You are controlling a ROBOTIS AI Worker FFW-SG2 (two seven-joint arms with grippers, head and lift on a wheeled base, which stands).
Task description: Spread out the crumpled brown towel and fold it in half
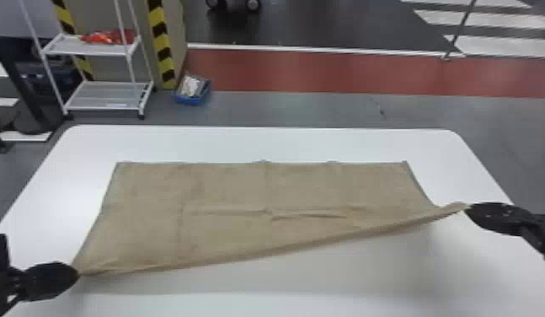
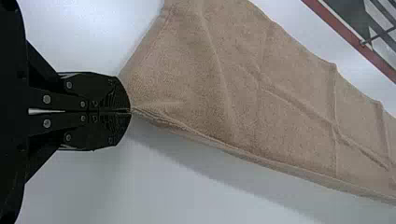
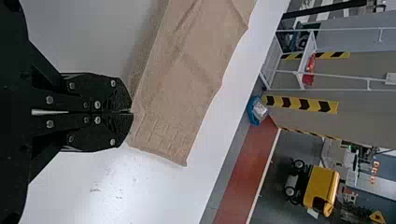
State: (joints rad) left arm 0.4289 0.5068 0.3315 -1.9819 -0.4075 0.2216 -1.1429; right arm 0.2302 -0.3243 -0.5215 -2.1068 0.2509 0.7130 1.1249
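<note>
Over the white table point(image 1: 258, 143), the left gripper point(image 1: 76, 274) and right gripper point(image 1: 468, 208), fingers closed, each pinch a near corner of the brown towel point(image 1: 229, 189), spread between them.

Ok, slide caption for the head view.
Left gripper and right gripper hold brown towel by near edge over white table.

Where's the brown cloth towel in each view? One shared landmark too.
Head view: brown cloth towel mid-picture, stretched between black left tool and black right tool.
Left wrist view: extends away from the closed left tool, corner at its tips.
Right wrist view: edge at the closed right tool's tips.
Shared landmark: red floor strip, past the white table.
</note>
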